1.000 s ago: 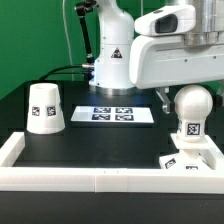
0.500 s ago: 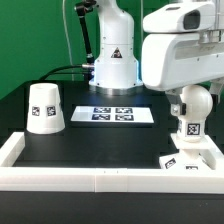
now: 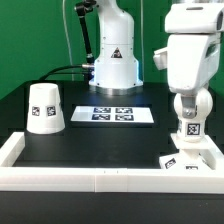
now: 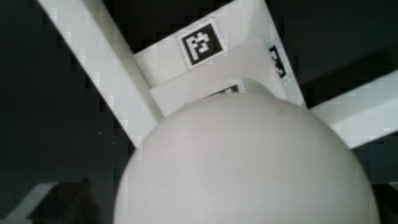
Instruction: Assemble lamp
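Observation:
The ball-topped bulb (image 3: 190,112) stands upright on the flat square base (image 3: 200,160) at the exterior view's right, next to the front wall. The tapered shade (image 3: 44,107) stands alone at the exterior view's left, wide end down. My gripper (image 3: 190,93) hangs straight above the bulb, its white hand covering the ball's top; one finger shows clearly in front of the ball. In the wrist view the bulb's ball (image 4: 240,160) fills most of the picture, with the tagged base (image 4: 160,80) behind it.
The marker board (image 3: 122,115) lies in the middle toward the back, before the robot's pedestal (image 3: 112,65). A low white wall (image 3: 100,178) runs along the front and sides of the black table.
The arm has turned its wrist and still sits directly over the bulb. The bulb, base and shade have not moved.

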You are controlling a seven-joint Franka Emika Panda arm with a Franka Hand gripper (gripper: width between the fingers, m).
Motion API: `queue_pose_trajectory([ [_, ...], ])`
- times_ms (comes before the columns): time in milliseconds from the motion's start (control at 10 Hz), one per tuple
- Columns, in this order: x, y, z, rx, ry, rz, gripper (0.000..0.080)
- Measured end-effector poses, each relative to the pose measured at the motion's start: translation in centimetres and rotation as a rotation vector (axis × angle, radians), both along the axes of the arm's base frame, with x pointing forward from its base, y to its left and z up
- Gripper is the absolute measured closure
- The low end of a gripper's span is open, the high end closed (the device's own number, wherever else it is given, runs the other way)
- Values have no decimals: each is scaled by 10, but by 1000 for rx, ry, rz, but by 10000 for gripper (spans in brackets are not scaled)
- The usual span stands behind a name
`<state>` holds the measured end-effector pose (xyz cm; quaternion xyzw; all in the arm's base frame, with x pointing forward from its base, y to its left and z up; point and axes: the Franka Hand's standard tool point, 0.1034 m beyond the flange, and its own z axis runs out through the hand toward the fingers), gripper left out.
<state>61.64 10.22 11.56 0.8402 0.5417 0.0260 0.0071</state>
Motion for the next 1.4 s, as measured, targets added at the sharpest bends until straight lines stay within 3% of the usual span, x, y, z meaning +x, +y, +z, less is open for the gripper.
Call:
queue_pose_trajectory([
  [200,1,-4,0,-35,-5,159,101],
  [500,1,-6,0,-36,-4,162,110],
  [600,1,-6,0,-35,-4,144,222],
  [900,0,-6,0,-29,-4,83,222],
  [1400,-1,-5,-1,10,-9,-547,220],
])
